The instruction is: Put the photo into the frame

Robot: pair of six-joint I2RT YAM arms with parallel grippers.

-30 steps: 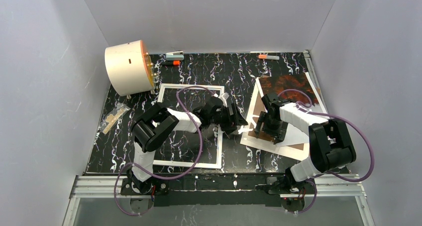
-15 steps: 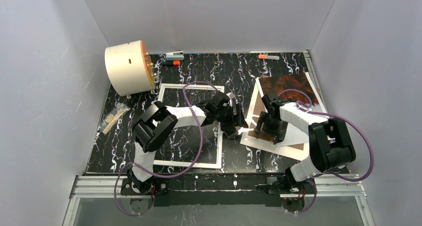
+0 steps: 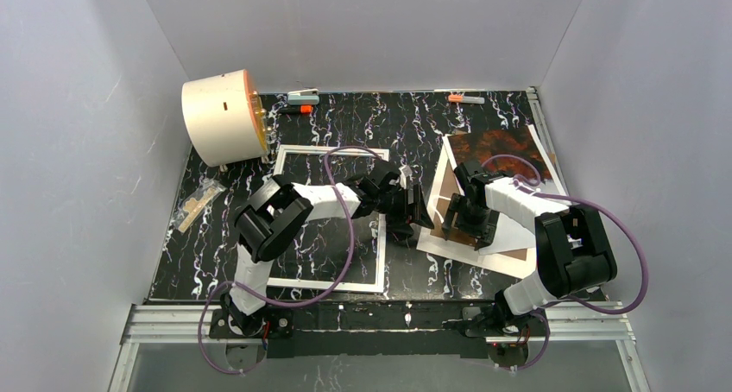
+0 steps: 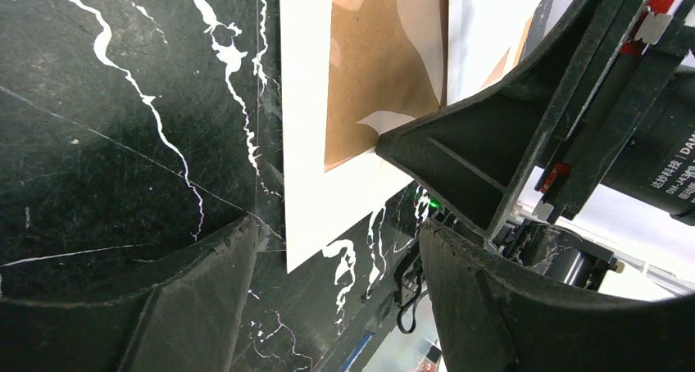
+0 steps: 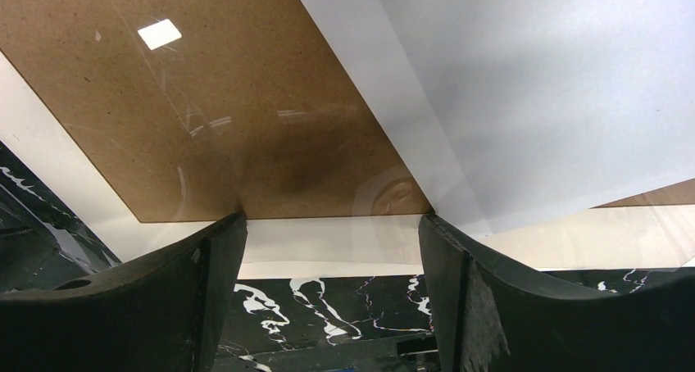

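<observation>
Top external view showed the frame [image 3: 362, 287] lying flat on the left half of the black marbled table [image 3: 345, 116]. The table pattern was visible through its opening, so I judged it was ready to be filled. The photo [image 3: 501, 143] was not in it. It lay well to the right on a stack of a white mat [image 4: 302, 142] and a brown board [image 5: 205, 102], with its red-orange half toward the far side and its pale half under the right arm [image 3: 518, 202].

The left gripper [image 3: 423, 222] reached past the frame's right edge to the near-left corner of the mat. It was low over the table, its jaws apart and holding nothing. Probably this position was chosen to slip a finger under the corner, or to stop the stack from sliding. The right gripper [image 3: 463, 228] hung over the near part of the stack, also spread and empty. Whether its fingers touched the board I could not tell.

As for writing, in the left wrist view the motor housing [image 4: 664, 159] of the other arm carried white letters beginning "DAM", cut off by the picture's edge. Under them was a line starting "DM-J43", and the rest was too small to read. The red tags [image 4: 660, 3] nearby showed no readable text.
</observation>
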